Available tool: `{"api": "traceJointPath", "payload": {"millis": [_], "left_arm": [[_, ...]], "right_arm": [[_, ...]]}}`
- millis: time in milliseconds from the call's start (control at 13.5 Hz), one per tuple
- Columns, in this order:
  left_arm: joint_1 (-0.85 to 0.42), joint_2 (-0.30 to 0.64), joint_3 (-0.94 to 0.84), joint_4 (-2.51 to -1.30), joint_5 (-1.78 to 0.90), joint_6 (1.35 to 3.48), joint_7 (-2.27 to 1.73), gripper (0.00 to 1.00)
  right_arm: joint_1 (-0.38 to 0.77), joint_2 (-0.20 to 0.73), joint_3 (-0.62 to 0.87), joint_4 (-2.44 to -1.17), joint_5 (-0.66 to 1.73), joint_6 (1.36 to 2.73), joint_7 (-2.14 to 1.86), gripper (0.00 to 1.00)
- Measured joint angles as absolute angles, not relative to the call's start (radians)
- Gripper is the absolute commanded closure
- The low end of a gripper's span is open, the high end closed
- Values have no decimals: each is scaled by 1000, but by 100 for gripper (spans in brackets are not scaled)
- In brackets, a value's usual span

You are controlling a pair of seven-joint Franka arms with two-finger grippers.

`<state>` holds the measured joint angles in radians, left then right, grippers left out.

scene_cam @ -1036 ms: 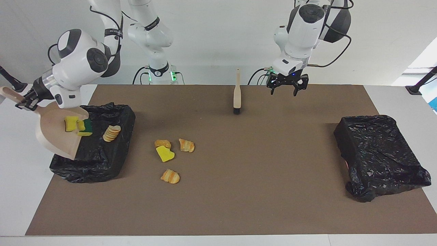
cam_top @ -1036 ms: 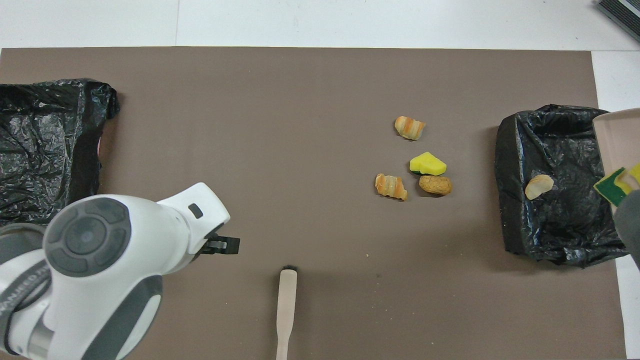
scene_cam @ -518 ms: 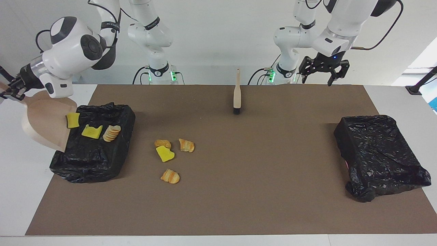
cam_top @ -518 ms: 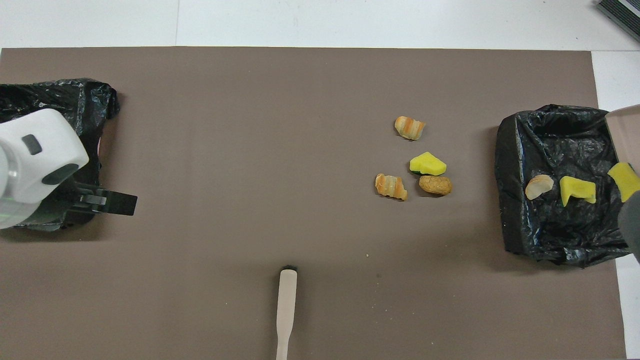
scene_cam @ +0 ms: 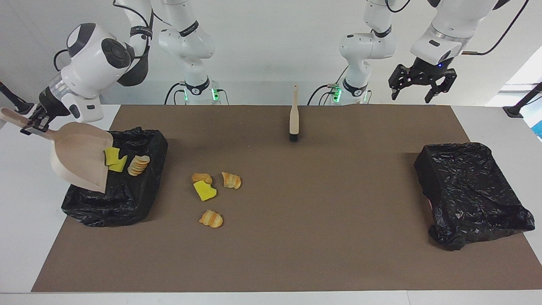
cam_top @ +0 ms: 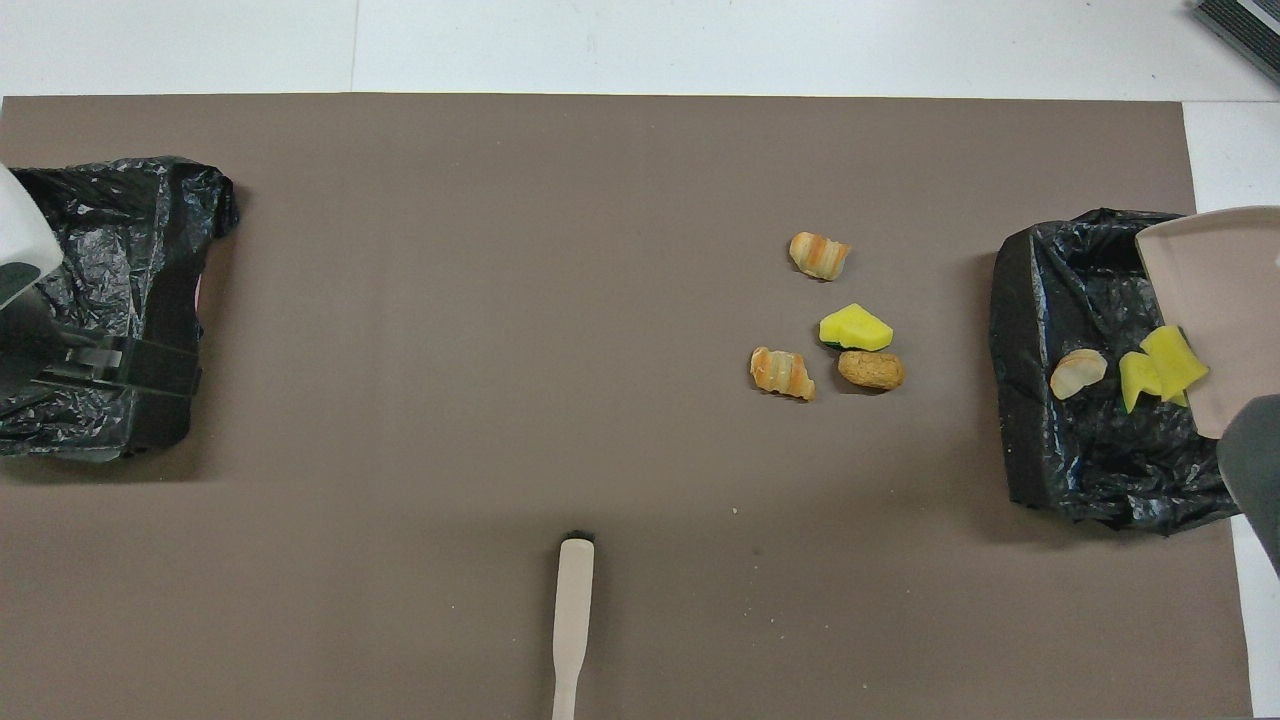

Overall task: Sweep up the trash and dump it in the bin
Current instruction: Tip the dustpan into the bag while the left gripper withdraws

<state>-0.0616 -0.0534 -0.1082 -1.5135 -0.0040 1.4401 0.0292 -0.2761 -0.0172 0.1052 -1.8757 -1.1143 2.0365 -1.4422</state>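
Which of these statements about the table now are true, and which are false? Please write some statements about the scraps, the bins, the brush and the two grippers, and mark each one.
1. The right gripper holds the dustpan by its handle, tilted over the bin at the right arm's end of the table. True.
2. All the scraps are already in that bin. False: four scraps lie on the brown mat beside it.
3. The left gripper holds the brush. False: it is open and empty, up in the air; the brush stands alone on the mat.
4. A striped pastry piece lies in the bin beside the dustpan's lip. True.
5. Scraps show in the other bin. False: none show there.
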Motion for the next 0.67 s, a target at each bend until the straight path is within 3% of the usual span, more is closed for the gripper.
{"api": "traceJointPath", "payload": {"millis": [370,666], "left_arm": [[-61,-38,-103,-1470,-4,1416,30,0],[-61,-43,-98,-1470,-4,1416,31,0]], "right_arm": [[-298,-58,104,-1834,-1124,2073,-1575,100],[-256,-52,110,-1945,-1245,2109,-1363,100]]}}
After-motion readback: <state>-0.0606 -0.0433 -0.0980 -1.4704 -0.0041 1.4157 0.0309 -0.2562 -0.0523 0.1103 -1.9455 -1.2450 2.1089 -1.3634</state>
